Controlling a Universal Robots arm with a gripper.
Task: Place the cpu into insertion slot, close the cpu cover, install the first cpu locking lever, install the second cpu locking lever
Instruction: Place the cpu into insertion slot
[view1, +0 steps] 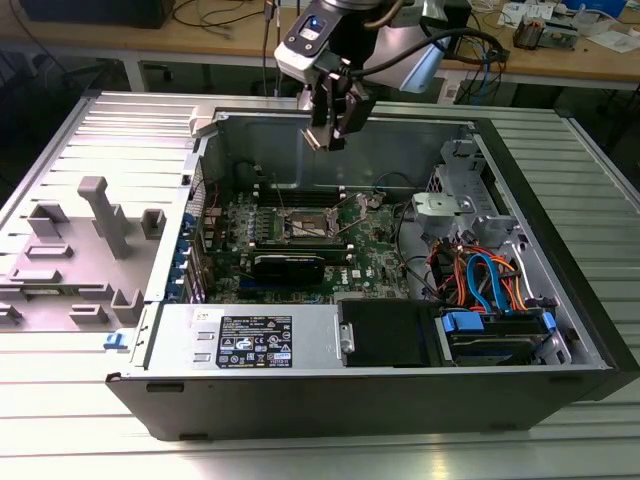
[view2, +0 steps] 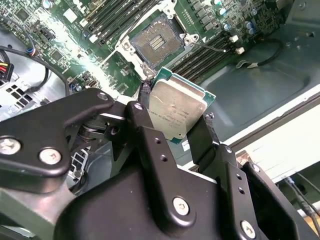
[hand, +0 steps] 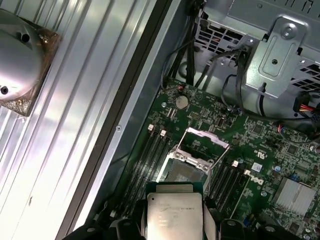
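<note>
The gripper (view1: 328, 135) hangs above the open computer case (view1: 560, 300), which lies on its side on the ribbed metal worktop (view1: 60, 420). In the second wrist view, the jaws of the gripper (view2: 176, 120) pinch the cpu (view2: 177, 105) by two opposite edges, with the dull silver-grey top of the chip facing the camera. The cpu (hand: 175, 215) is held in the air, clear of the motherboard (hand: 260, 145) and well apart from the insertion slot (hand: 184, 172). In the second wrist view, the insertion slot (view2: 156, 42) is bare and its dark contact field is exposed inside the silver rim. In the first wrist view, the cpu cover (hand: 207, 135) is tilted up off the socket. Long black memory slots (hand: 150, 160) flank the socket on both sides. In the exterior view, the insertion slot (view1: 310, 225) lies below the gripper.
</note>
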